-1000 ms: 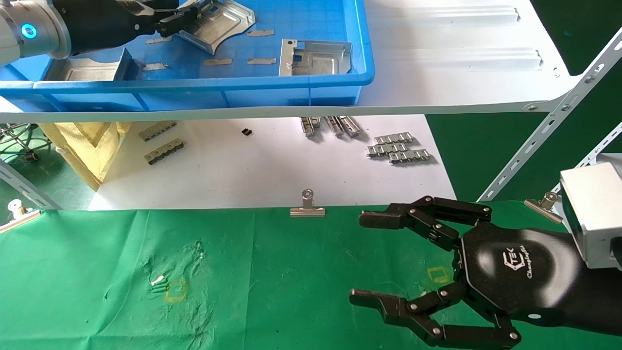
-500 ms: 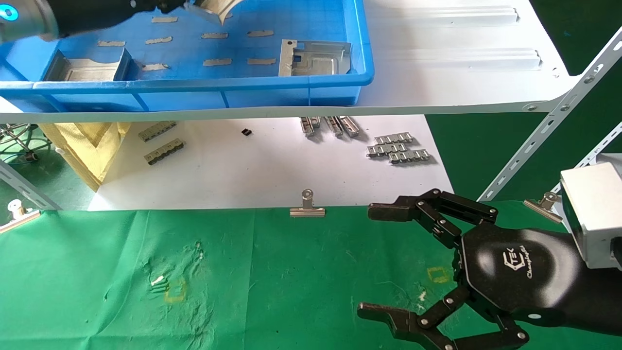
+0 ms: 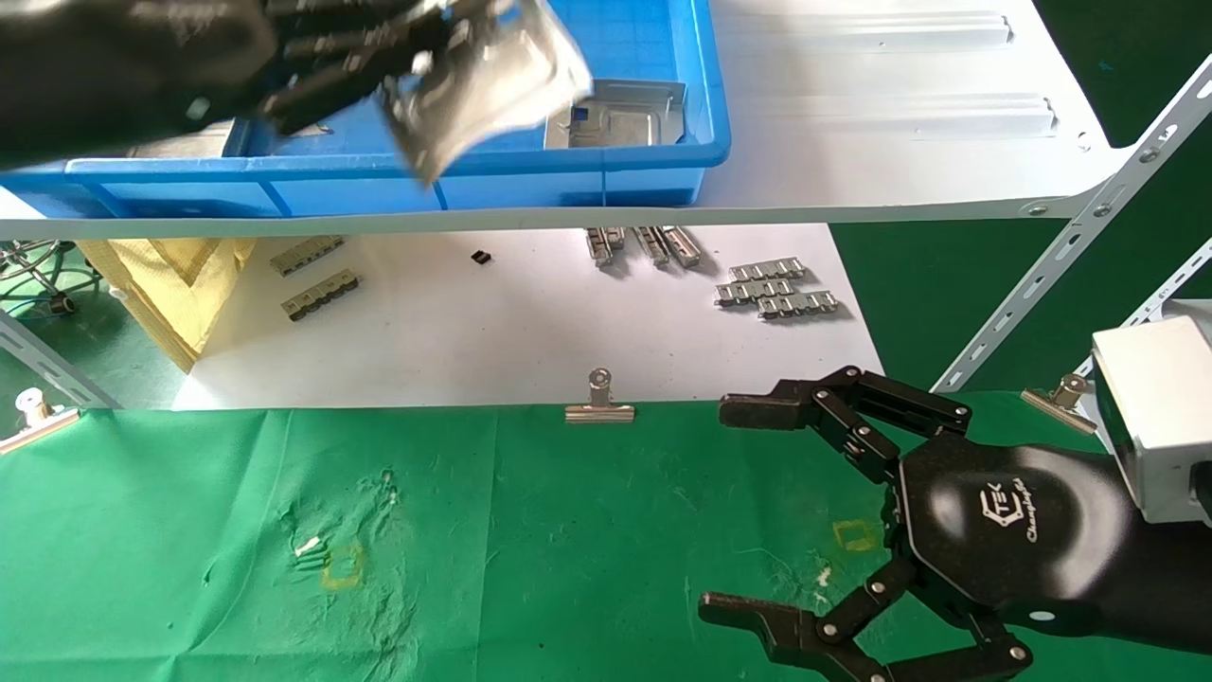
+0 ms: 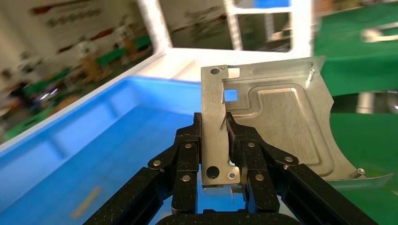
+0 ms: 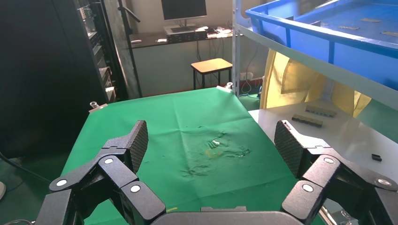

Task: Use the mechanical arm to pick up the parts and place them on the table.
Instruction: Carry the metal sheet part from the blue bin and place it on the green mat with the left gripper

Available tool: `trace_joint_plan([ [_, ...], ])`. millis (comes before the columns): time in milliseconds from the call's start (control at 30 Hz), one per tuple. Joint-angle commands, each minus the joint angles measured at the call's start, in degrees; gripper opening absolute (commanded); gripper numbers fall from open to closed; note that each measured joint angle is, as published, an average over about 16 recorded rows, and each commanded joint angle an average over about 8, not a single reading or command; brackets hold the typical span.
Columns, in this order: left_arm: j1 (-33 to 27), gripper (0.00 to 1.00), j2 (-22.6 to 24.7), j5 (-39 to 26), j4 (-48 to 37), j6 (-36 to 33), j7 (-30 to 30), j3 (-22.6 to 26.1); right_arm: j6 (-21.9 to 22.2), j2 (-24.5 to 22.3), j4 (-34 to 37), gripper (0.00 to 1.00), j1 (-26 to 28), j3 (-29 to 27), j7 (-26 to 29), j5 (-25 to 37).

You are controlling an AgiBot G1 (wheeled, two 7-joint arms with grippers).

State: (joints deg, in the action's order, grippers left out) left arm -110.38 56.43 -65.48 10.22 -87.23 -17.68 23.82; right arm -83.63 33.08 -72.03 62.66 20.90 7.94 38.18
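My left gripper (image 3: 417, 66) is shut on one flange of a shiny silver bracket (image 3: 488, 80) and holds it in the air above the front wall of the blue tray (image 3: 568, 175). In the left wrist view the fingers (image 4: 187, 150) clamp the bracket's (image 4: 277, 117) flange from both sides. A second bracket (image 3: 615, 114) lies in the tray's right corner. My right gripper (image 3: 729, 511) is open and empty, high over the green table (image 3: 521, 549) at the right; the right wrist view shows its pads (image 5: 136, 143) wide apart over the cloth (image 5: 178, 122).
The tray stands on a white shelf board (image 3: 900, 114) held by slanted metal struts (image 3: 1070, 246). Below it, grey connector strips (image 3: 776, 287) lie on a white sheet. Binder clips (image 3: 598, 403) pin the cloth's far edge. Yellow square marks (image 3: 855, 535) show on the cloth.
My left gripper has lifted the bracket out of the tray and carried it towards the tray's front wall. My right gripper has shifted slightly and opened wider.
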Motion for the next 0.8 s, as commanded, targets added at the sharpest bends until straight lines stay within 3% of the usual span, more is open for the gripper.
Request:
trace_joint_plan([
  [33,0.7,0.0,-1.1,0.4,0.1,-3.9,-1.9,-0.3,0.0,0.0,0.0,1.0,0.0,0.0,0.0,0.0],
  [267,7.9,0.0,-7.8,5.4,12.7,-5.0,-5.4,3.4,0.0,0.0,0.0,1.0,0.0,0.0,0.0,0.0],
  [533,17.6,0.0,-18.3,14.6,27.2,-4.8,-8.0,12.5,0.0,0.0,0.0,1.0,0.0,0.0,0.0,0.0],
  [800,21.3,0.0,-20.7,12.6,24.4,-3.9,-15.5,22.3,0.0,0.0,0.0,1.0,0.0,0.0,0.0,0.0],
])
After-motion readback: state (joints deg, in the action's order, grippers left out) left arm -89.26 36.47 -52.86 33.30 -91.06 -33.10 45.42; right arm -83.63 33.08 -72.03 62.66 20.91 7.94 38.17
